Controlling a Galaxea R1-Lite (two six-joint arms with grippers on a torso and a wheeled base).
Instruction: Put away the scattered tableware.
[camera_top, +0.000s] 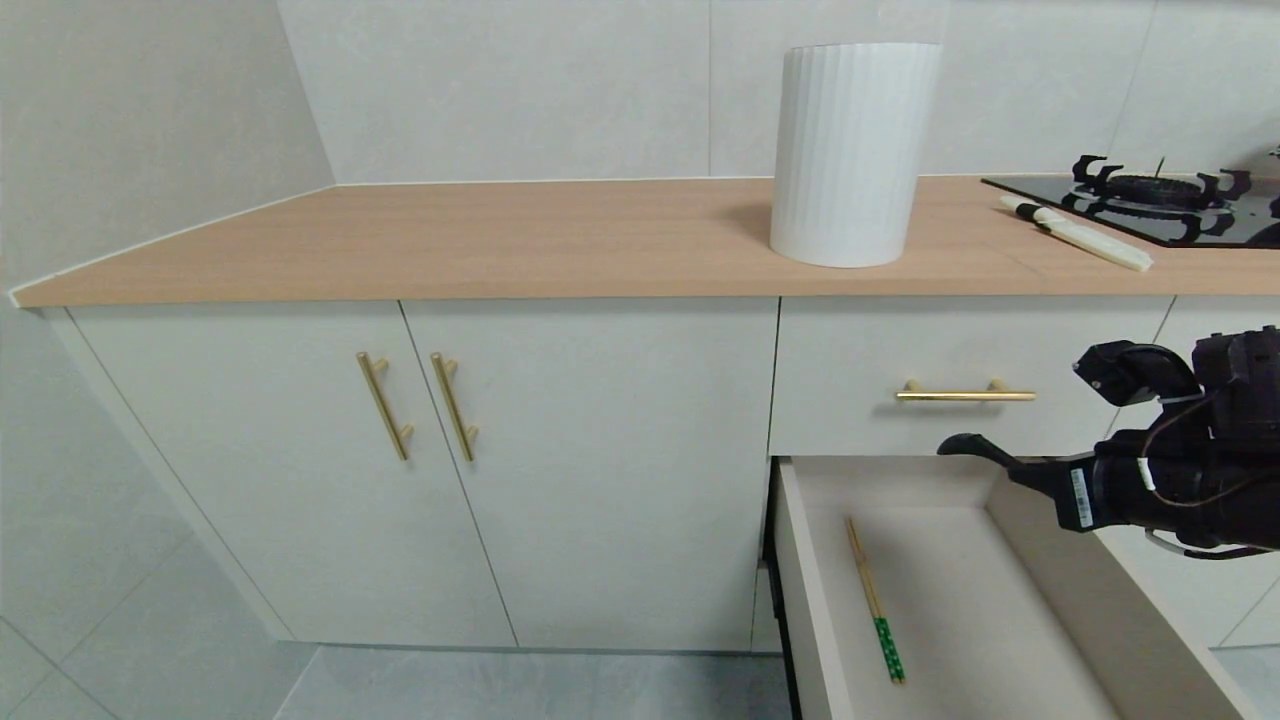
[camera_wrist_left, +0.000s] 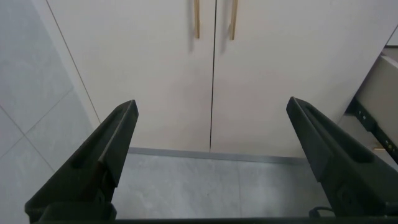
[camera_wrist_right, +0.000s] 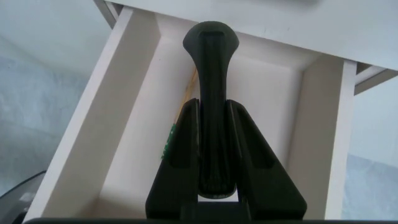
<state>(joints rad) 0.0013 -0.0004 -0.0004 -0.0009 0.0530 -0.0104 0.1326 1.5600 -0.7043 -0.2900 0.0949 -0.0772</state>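
My right gripper (camera_top: 1035, 478) is shut on a black utensil (camera_top: 965, 445), whose rounded end sticks out over the back of the open drawer (camera_top: 800, 560). The right wrist view has the black utensil (camera_wrist_right: 211, 43) clamped between the right gripper's (camera_wrist_right: 212, 111) fingers above the drawer (camera_wrist_right: 99, 124). A pair of wooden chopsticks (camera_top: 875, 605) with green ends lies on the drawer floor; these chopsticks (camera_wrist_right: 186, 93) peek out beside the gripper. On the counter by the stove lies a long white object (camera_top: 1080, 235). My left gripper (camera_wrist_left: 211, 109) is open with nothing in it, low before the cabinet doors.
A tall white ribbed canister (camera_top: 850, 140) stands on the wooden counter. A black gas stove (camera_top: 1150, 195) is at the counter's far right. A closed drawer with a gold handle (camera_top: 965, 395) sits above the open one. Two cabinet doors (camera_top: 420, 470) are shut to the left.
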